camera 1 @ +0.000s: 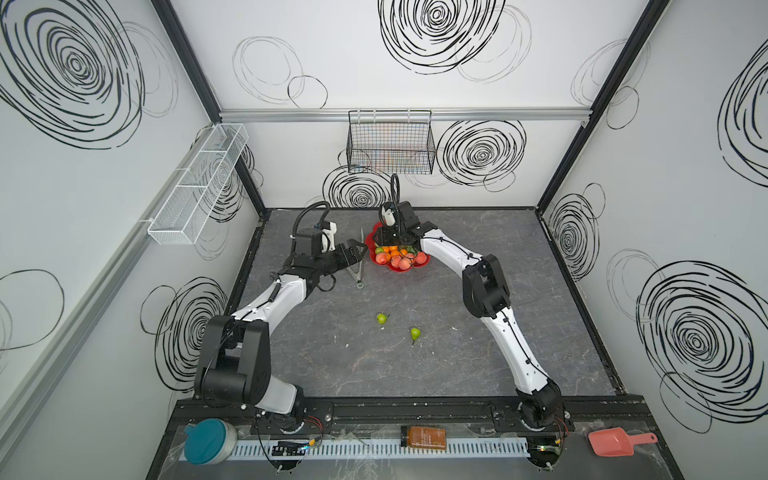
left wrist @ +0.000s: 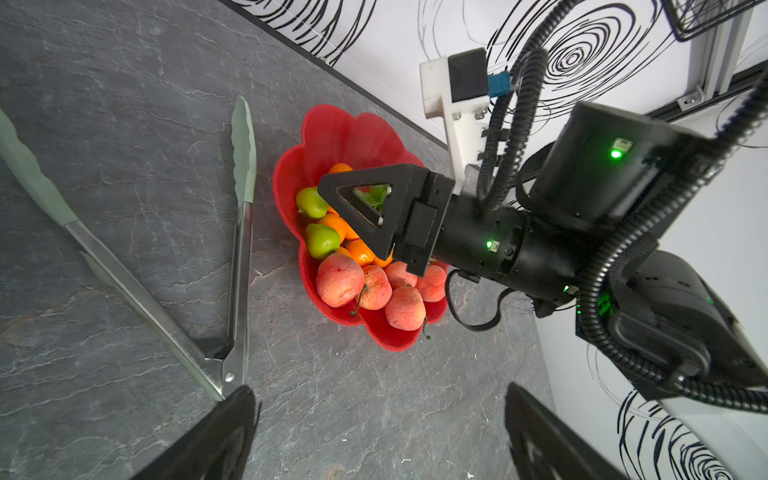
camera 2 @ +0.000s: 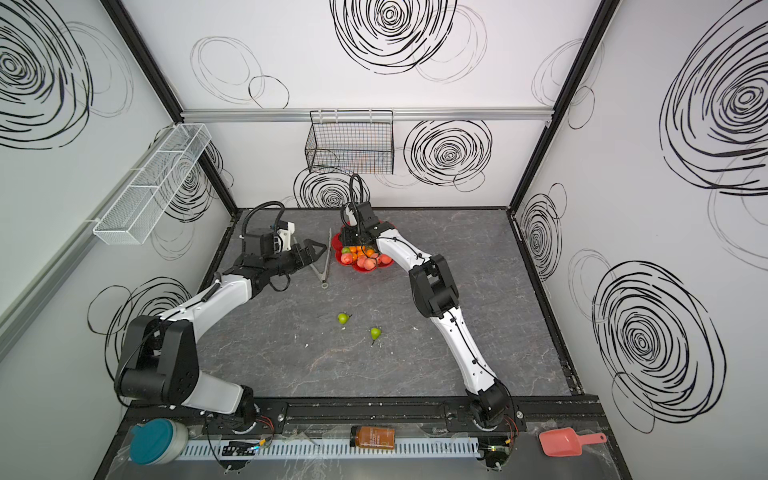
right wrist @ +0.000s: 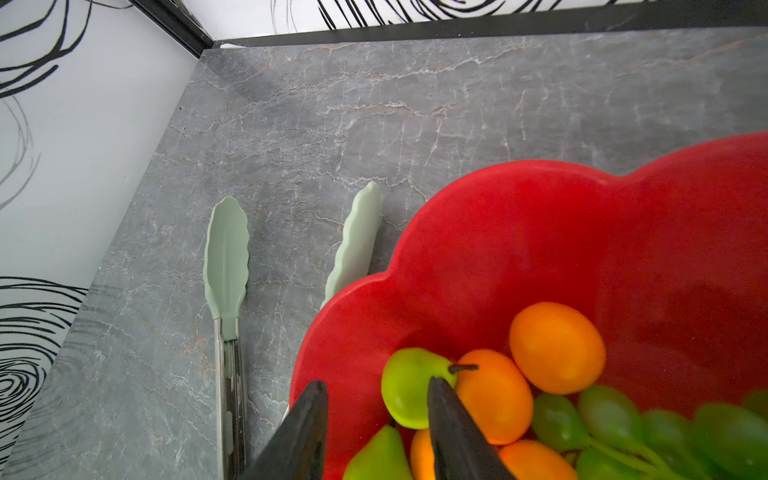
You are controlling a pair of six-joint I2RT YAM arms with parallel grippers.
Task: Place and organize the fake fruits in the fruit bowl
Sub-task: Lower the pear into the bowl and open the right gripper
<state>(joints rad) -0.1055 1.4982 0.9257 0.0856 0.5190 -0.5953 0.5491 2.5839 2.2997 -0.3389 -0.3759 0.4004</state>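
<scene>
The right gripper (right wrist: 376, 382) hangs low over the fruit bowl (right wrist: 540, 232), jaws apart with nothing in them, and a green pear (right wrist: 405, 390) sits right by its tips, so a bump may roll it onto the bench (right wrist: 374, 104).

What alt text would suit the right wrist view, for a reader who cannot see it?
The right gripper, its two black fingers apart and empty, hangs over the edge of a red fruit bowl holding green pears, orange tangerines and green grapes. Green-tipped tongs lie on the grey table beside the bowl.
</scene>
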